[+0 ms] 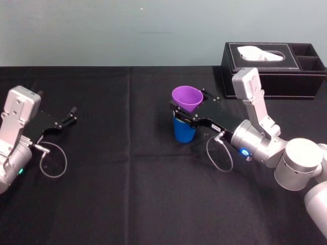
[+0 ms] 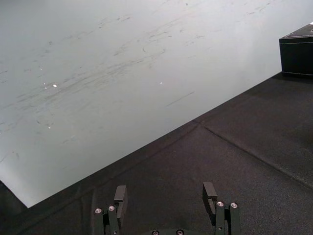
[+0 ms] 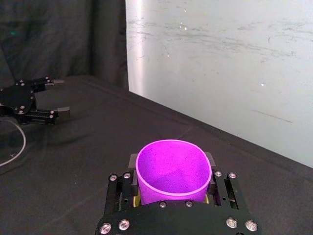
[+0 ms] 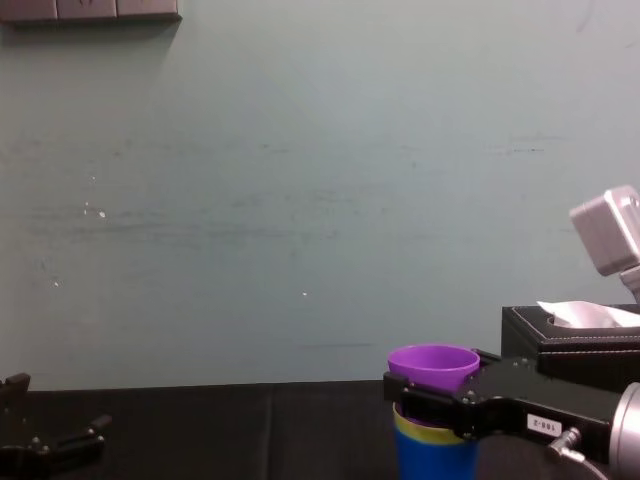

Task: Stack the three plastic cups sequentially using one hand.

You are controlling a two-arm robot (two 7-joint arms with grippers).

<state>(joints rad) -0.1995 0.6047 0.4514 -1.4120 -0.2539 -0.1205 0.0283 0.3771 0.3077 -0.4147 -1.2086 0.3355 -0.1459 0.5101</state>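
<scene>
Black-clothed table [image 1: 127, 194], head view: right gripper [image 1: 188, 104] pinches the purple cup [image 1: 186, 97] atop the blue cup [image 1: 183, 131]; left gripper [image 1: 73, 115] parked at left, jaws spread. Chest view: purple cup nested in yellow-green cup [image 4: 425, 428]; stacking apparently complete, release remaining.

Smooth plastic cups [image 1: 186, 99], matt cloth [image 1: 127, 178].
</scene>
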